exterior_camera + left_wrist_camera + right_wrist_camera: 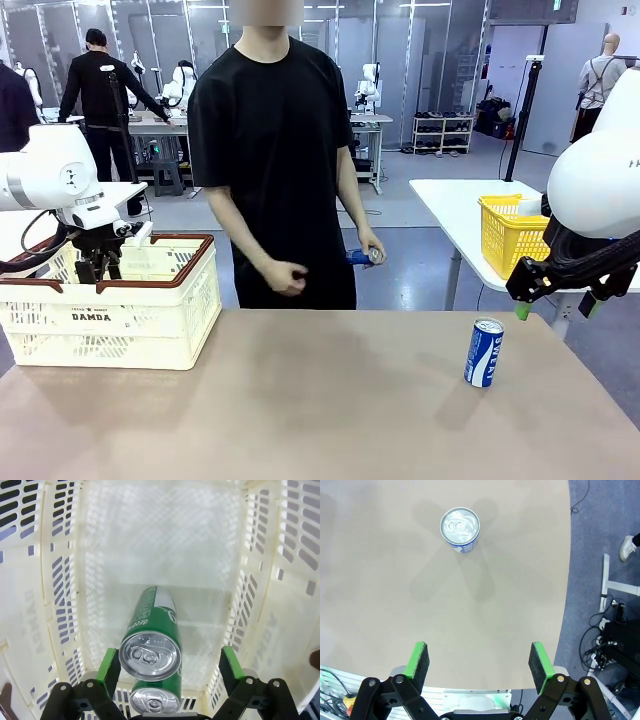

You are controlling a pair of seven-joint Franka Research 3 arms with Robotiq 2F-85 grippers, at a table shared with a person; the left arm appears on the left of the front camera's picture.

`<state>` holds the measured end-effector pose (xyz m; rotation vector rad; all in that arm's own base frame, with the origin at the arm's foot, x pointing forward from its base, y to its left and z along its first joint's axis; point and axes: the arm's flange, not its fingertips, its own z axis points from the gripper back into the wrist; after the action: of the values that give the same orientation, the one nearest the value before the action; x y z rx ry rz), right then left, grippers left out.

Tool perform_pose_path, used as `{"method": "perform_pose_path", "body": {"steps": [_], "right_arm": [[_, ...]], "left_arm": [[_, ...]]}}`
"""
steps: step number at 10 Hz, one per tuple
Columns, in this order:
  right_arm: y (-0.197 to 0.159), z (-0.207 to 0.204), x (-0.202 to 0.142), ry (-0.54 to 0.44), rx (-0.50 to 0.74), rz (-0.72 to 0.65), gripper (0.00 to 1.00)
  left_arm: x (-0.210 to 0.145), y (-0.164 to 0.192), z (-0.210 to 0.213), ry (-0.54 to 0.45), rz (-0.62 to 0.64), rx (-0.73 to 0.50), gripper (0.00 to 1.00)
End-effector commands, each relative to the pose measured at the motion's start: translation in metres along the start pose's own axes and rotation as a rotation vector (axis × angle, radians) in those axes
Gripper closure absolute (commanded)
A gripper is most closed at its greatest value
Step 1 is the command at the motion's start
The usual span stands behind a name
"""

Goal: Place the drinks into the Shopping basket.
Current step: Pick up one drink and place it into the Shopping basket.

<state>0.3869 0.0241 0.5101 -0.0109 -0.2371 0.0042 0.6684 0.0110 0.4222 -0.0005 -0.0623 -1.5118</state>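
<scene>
The Shopping basket stands on the left end of the table, and the left gripper hangs just over its red-brown rim, pointing down into it. Seen from the left wrist, its jaws are spread wide around a green can inside the basket. There is a plain gap between the can and one green pad. The other pad sits so near the can's silver top that it is hard to say whether they touch. A second green can is also inside the basket, right beside the first and partly covered by it. The blue-and-white can stands upright on the table, well to the right of the basket. The right gripper is farther still from the basket, raised above the table's right edge beyond that can, its jaws wide apart with nothing between them. A person in a black shirt stands behind the table, just right of the basket's far corner, with a blue object with a silver end in one hand. A yellow mesh basket sits on another table, far from the Shopping basket.
</scene>
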Motion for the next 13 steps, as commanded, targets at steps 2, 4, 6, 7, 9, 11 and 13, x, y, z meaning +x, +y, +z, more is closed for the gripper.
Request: {"method": "perform_pose_path", "body": {"steps": [2, 4, 6, 7, 9, 11, 13], "right_arm": [[-0.002, 0.001, 0.000, -0.002, -0.003, 0.002, 0.00], [-0.002, 0.001, 0.000, -0.002, -0.003, 0.002, 0.00], [-0.002, 0.001, 0.000, -0.002, -0.003, 0.002, 0.00], [-0.002, 0.001, 0.000, -0.002, -0.003, 0.002, 0.00], [-0.002, 0.001, 0.000, -0.002, -0.003, 0.002, 0.00], [-0.002, 0.001, 0.000, -0.002, -0.003, 0.002, 0.00], [-0.002, 0.001, 0.000, -0.002, -0.003, 0.002, 0.00]], "left_arm": [[0.000, 0.001, -0.001, -0.003, -0.010, 0.002, 0.00], [0.000, 0.001, -0.001, -0.003, -0.010, 0.002, 0.00], [0.002, -0.005, 0.023, 0.028, -0.071, 0.034, 0.00], [-0.003, -0.013, 0.054, 0.100, -0.080, 0.076, 0.00], [-0.014, -0.026, 0.109, 0.180, -0.103, 0.151, 0.00], [-0.019, -0.052, 0.136, 0.166, -0.136, 0.122, 0.00], [-0.026, -0.092, 0.146, 0.068, -0.180, 0.097, 0.00]]}}
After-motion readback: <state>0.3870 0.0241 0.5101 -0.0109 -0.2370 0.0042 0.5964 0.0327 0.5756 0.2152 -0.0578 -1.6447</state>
